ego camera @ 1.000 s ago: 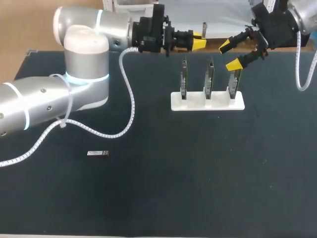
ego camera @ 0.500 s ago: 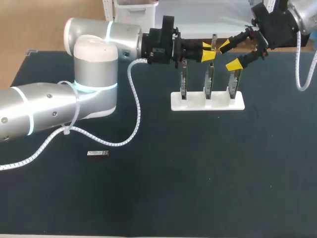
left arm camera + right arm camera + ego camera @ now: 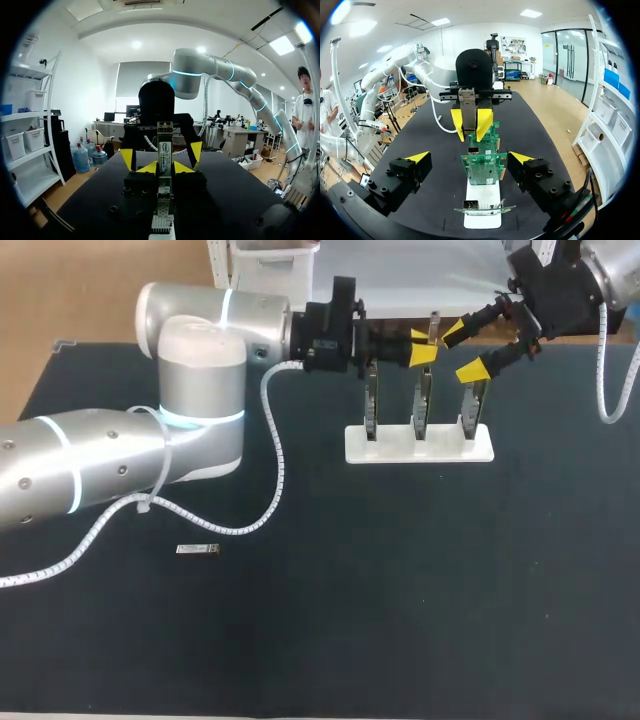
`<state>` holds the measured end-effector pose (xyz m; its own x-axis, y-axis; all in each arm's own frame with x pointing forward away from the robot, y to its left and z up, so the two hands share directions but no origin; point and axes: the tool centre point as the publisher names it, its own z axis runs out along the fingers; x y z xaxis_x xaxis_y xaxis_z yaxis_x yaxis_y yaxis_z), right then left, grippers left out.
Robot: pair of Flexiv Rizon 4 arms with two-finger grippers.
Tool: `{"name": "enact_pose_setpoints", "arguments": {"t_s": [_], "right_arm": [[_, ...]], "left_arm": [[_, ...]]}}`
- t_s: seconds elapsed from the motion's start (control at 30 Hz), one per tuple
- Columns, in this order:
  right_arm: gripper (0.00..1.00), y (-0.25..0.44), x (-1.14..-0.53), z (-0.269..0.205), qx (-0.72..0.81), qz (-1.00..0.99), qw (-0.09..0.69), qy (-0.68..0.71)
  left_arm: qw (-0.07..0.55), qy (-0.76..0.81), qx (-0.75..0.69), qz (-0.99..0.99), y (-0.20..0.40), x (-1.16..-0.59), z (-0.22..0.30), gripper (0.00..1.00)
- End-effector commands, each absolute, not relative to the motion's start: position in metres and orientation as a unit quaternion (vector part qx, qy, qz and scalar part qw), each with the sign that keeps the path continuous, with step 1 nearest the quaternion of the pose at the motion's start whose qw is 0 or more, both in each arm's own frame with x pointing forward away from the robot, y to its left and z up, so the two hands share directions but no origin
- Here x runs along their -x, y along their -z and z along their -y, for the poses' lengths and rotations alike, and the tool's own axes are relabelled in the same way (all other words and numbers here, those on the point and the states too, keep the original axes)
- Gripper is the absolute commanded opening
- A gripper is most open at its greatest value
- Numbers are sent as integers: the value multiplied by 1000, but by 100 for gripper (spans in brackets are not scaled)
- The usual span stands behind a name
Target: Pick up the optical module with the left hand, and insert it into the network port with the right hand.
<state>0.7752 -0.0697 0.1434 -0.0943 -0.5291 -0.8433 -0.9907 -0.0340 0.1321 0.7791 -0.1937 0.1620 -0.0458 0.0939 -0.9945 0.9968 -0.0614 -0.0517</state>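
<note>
Left gripper (image 3: 422, 347) is clamped on the optical module (image 3: 468, 107), which stands upright between its yellow tips at the far side of the table (image 3: 400, 590), above the middle card (image 3: 422, 398). Right gripper (image 3: 463, 352) is spread wide and empty. It faces the left one almost tip to tip and sits just right of it, over the right card (image 3: 472, 405). Risks, as judged:

1. The hand-over takes place directly over the upright cards, so a low approach by either finger set could knock a card or tip the stand.
2. The two grippers are very close, so a small misalignment could bring yellow tip against yellow tip rather than against the module.
3. If the left lets go before the right has a firm pinch, the module drops among the cards.
4. A skewed grasp would leave the module crooked for the port, whose opening I cannot make out here.

Container: the white stand (image 3: 395, 450) holds three cards on edge, one per slot, the left card (image 3: 372, 400), the middle and the right. A small metal piece (image 3: 197, 549) lies flat at near left, well apart from the stand. It looks module-like, but that is not confirmed.
</note>
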Motion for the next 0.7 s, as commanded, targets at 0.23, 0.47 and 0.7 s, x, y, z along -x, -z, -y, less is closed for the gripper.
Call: {"name": "enact_pose_setpoints", "arguments": {"t_s": [0.23, 0.47, 0.7], "right_arm": [[100, -144, -773, 70, 604, -630, 298, -388], [100, -144, -773, 70, 604, -630, 298, -388], [100, -144, -773, 70, 604, -630, 298, -388]], "left_arm": [[447, 495, -528, -526, -160, -775, 191, 0], [448, 491, -521, -535, -157, -774, 188, 0], [447, 491, -518, -540, -155, -771, 191, 0]]}}
